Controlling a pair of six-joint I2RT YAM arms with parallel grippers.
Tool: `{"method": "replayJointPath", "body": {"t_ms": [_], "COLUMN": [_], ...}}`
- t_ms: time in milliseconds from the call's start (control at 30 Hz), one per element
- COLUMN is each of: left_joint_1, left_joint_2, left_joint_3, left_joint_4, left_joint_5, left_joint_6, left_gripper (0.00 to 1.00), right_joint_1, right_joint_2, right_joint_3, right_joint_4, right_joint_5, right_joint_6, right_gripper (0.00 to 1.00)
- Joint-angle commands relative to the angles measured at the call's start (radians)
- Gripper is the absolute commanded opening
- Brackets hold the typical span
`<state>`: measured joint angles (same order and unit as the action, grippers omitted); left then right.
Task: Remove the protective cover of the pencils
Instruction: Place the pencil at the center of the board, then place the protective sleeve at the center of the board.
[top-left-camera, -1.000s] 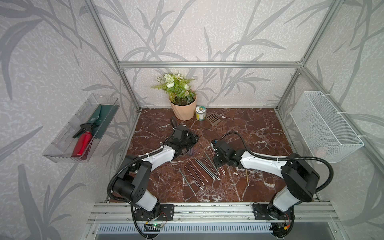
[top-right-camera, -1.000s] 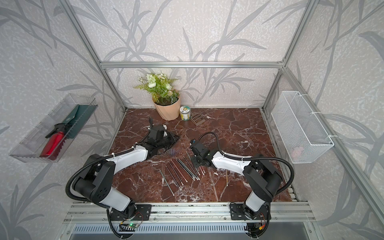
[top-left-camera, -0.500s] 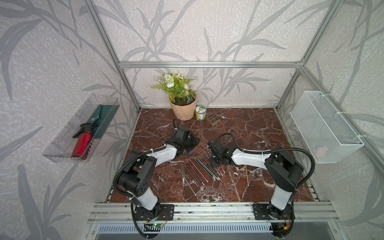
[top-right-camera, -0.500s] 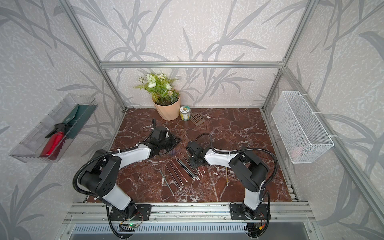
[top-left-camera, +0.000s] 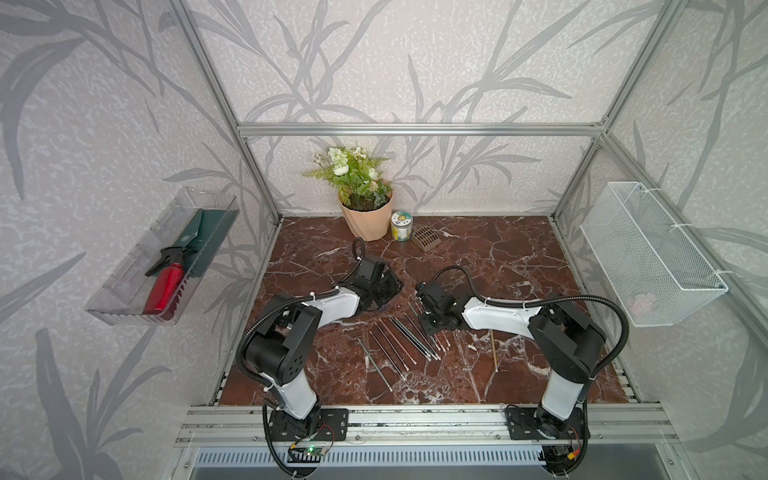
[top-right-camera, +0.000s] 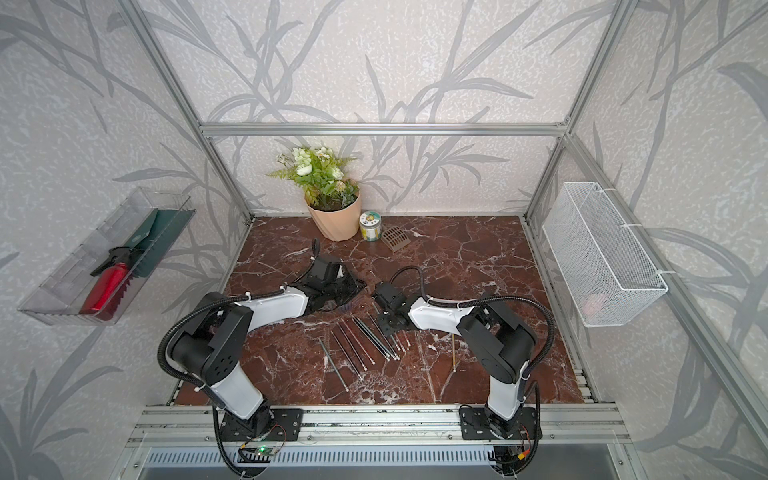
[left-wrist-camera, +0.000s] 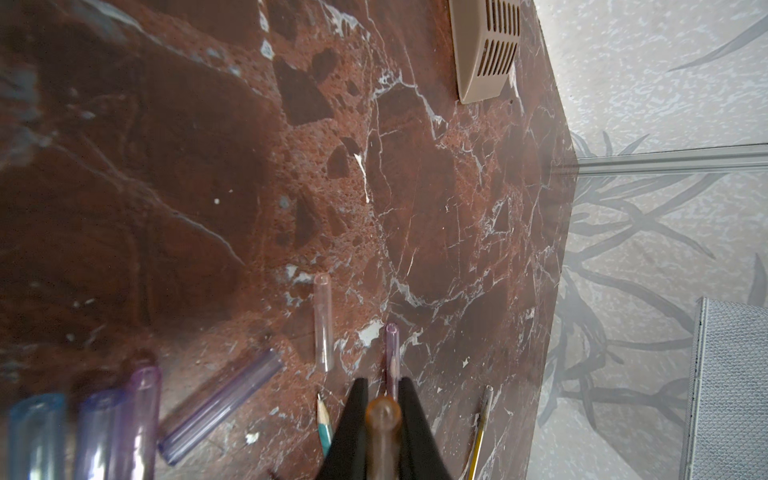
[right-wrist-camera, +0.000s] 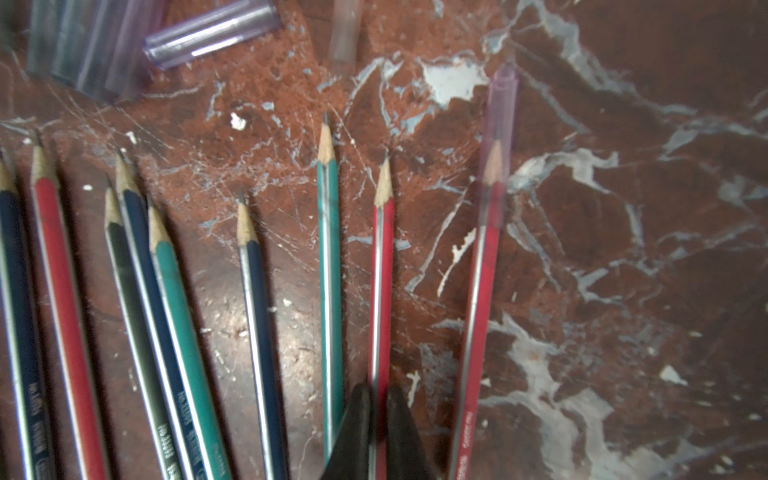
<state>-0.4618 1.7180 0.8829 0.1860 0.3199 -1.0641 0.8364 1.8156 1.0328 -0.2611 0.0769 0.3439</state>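
Several pencils (top-left-camera: 399, 336) (top-right-camera: 361, 338) lie fanned on the marble floor, tips toward the back. In the right wrist view most tips are bare. One red pencil (right-wrist-camera: 478, 311) still wears a purple protective cover (right-wrist-camera: 500, 124), which also shows as the purple cover (left-wrist-camera: 392, 353) in the left wrist view. My left gripper (left-wrist-camera: 383, 399) (top-left-camera: 397, 289) is shut on a loose orange-tinted cap (left-wrist-camera: 383, 415) just short of that capped tip. My right gripper (right-wrist-camera: 379, 395) (top-left-camera: 426, 326) is around a bare red pencil (right-wrist-camera: 382, 270). Loose caps (left-wrist-camera: 220, 411) (right-wrist-camera: 210, 31) lie nearby.
A yellow pencil (top-left-camera: 493, 351) lies apart to the right. A flower pot (top-left-camera: 365, 220), a small tin (top-left-camera: 402, 226) and a brown vent piece (top-left-camera: 426, 239) stand at the back. A wire basket (top-left-camera: 648, 257) hangs on the right wall and a clear tray (top-left-camera: 124, 291) on the left wall.
The right gripper has stayed at the pencils, and its elbow has swung in. The left gripper has edged toward the pencil tips.
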Motion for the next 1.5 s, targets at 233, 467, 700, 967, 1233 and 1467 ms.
{"method": "replayJointPath", "body": {"t_ms": [233, 467, 700, 967, 1233, 1467], "left_joint_1": [-0.045, -0.05, -0.051, -0.051, -0.051, -0.051], "left_joint_2": [0.093, 0.124, 0.178, 0.231, 0.262, 0.271], "left_joint_3": [0.096, 0.14, 0.22, 0.311, 0.345, 0.35], "left_joint_4": [-0.067, -0.11, -0.204, -0.343, -0.379, -0.392], "left_joint_5": [-0.014, -0.021, -0.021, -0.041, -0.045, -0.053], "left_joint_6": [0.024, 0.039, 0.063, 0.107, 0.122, 0.127], "left_gripper": [0.0, 0.0, 0.0, 0.0, 0.0, 0.06], "right_joint_1": [-0.005, -0.005, -0.005, -0.011, -0.029, -0.051], "right_joint_2": [0.001, -0.035, -0.104, -0.211, -0.236, -0.217], "right_joint_3": [0.009, -0.004, -0.05, -0.12, -0.149, -0.154], "right_joint_4": [-0.014, -0.01, 0.018, 0.049, 0.055, 0.053], "right_joint_5": [-0.015, -0.014, -0.001, 0.035, 0.044, 0.034], "right_joint_6": [0.005, 0.005, 0.008, 0.017, 0.024, 0.024], "right_gripper": [0.16, 0.22, 0.26, 0.3, 0.31, 0.31]}}
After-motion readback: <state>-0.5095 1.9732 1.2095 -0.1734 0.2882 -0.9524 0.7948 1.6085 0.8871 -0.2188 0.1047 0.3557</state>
